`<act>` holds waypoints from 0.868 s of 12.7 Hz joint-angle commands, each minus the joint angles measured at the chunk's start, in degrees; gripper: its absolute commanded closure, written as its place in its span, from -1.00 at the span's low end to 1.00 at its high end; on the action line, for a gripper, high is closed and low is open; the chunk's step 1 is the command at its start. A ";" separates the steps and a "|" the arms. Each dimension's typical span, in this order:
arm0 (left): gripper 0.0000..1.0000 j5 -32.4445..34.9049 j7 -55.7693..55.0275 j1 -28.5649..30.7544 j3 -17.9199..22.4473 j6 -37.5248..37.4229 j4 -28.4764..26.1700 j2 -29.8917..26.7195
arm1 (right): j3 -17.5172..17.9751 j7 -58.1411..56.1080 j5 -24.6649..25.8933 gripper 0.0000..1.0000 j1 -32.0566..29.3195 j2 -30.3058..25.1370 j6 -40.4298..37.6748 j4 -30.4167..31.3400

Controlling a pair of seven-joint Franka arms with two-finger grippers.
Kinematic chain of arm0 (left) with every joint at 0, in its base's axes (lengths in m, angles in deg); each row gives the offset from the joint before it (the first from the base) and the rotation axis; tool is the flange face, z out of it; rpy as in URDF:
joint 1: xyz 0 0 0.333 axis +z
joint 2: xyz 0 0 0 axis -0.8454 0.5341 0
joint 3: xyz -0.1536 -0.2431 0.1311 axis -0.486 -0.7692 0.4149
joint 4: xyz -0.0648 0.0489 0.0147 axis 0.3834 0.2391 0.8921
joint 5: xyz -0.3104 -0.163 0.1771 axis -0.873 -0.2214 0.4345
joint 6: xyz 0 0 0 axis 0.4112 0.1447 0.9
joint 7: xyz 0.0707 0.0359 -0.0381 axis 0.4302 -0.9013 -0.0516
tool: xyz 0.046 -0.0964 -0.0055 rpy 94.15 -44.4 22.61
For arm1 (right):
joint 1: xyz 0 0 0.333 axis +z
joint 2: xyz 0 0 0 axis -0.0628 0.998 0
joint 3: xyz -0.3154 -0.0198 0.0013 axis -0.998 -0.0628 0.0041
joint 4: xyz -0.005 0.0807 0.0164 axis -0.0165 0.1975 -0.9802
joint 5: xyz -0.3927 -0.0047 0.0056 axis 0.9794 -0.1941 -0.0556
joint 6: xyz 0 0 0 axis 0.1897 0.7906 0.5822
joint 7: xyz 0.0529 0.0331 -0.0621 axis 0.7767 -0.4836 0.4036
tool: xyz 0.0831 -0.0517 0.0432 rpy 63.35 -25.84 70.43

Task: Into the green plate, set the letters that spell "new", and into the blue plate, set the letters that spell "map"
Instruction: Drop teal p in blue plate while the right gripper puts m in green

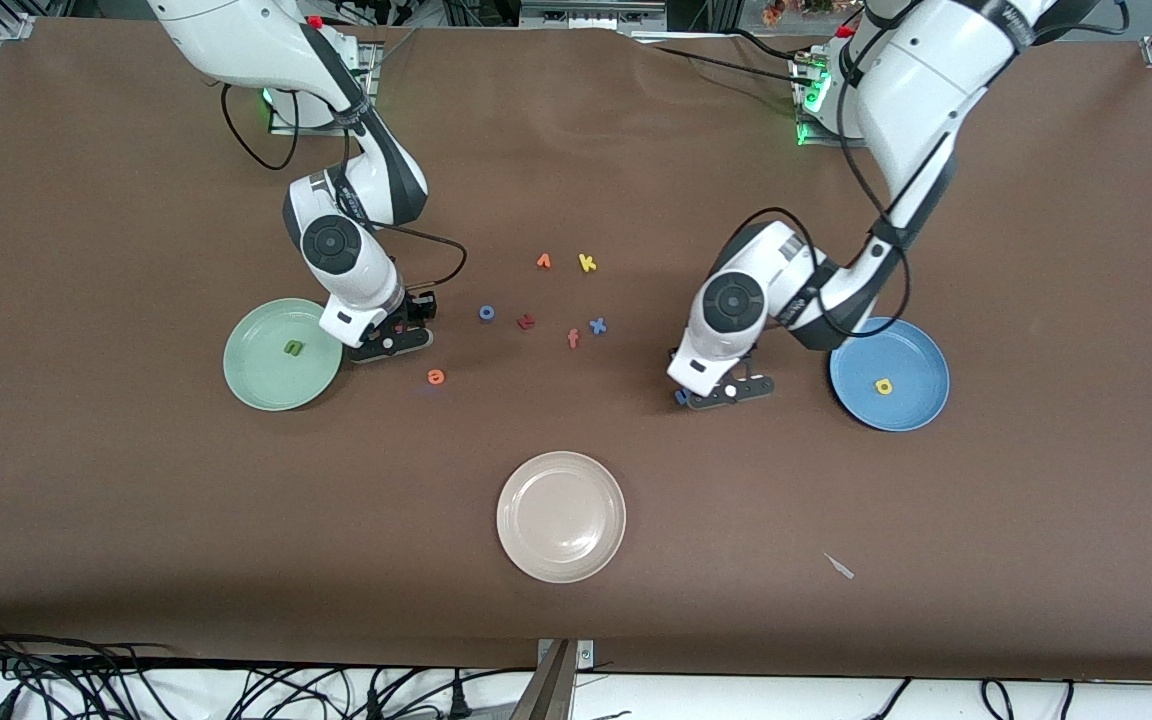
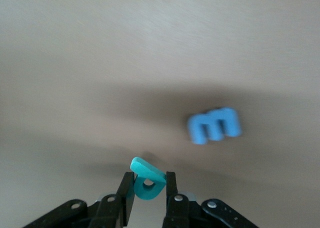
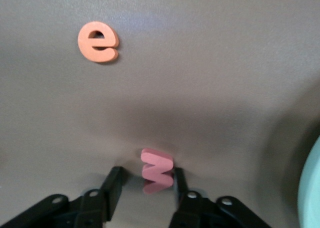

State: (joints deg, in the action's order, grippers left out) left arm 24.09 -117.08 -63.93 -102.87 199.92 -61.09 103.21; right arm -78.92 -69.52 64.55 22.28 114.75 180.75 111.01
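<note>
Pinching the teal "p" [image 2: 146, 182] tight, the left end effector [image 2: 150, 193] sits low over the counter [image 1: 136, 500] near the blue plate [image 1: 921, 350], with the blue "m" [image 2: 215, 125] lying flat just beside it. The yellow "a" [image 1: 883, 386] is already in that plate. Over by the green plate [image 1: 256, 375], the right end effector [image 3: 145, 185] is partly open around the salmon "w" [image 3: 157, 169]; one finger [image 3: 178, 180] touches the letter, the other stands a bit off. The orange "e" [image 3: 98, 41] lies flat on the counter nearby, and the green "n" [image 1: 292, 348] rests in the green plate.
</note>
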 commanded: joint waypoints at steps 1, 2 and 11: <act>0.73 -2.08 13.03 4.52 -0.50 -6.65 -0.86 -4.23 | -0.09 -0.27 0.86 0.80 -0.12 0.41 1.30 0.02; 0.73 -2.08 17.86 6.54 -0.50 -8.59 -0.86 -4.59 | -0.09 -0.36 0.86 0.84 -0.12 0.15 1.13 0.02; -0.72 3.63 53.50 23.08 -0.24 -9.76 -2.09 -3.89 | -13.86 -12.54 0.78 0.83 -0.21 -8.03 -18.58 -3.69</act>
State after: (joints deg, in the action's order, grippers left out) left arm 25.84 -66.27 -41.71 -102.45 188.36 -61.93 99.01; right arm -88.86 -76.25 65.13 22.14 106.98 161.79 104.92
